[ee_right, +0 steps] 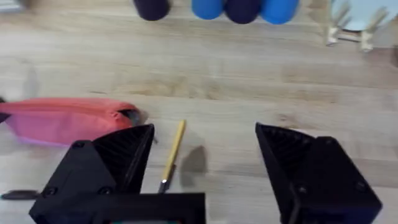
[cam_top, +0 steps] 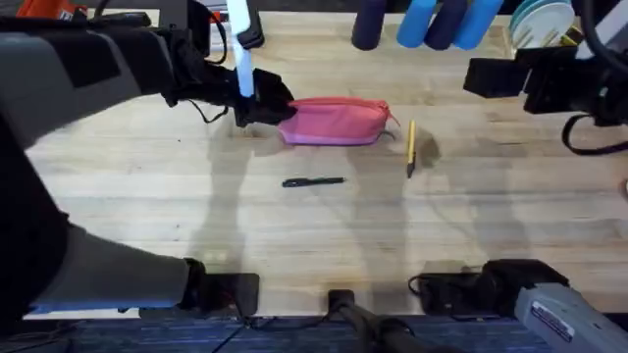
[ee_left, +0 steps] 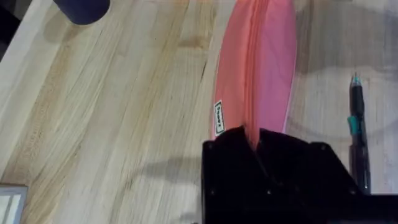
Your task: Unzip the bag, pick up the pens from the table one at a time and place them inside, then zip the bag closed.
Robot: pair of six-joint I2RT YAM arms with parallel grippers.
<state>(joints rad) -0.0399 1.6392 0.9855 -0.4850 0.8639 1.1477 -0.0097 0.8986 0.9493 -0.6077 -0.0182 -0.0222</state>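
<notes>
Grippers at a pink pouch on a wooden table

Left gripper (cam_top: 267, 106) is pinching the left end of the pink bag (cam_top: 336, 122), fingers closed on its fabric. Right gripper (ee_right: 205, 162) is hovering with fingers wide apart. Yellow pen (cam_top: 410, 147) is lying right of the bag, black pen (cam_top: 313, 181) in front, both on the table (cam_top: 147, 196).

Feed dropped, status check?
Left pincer shut on bag end. Right pincer open, hovering. Bag zipped. Black pen, yellow pen on table.
</notes>
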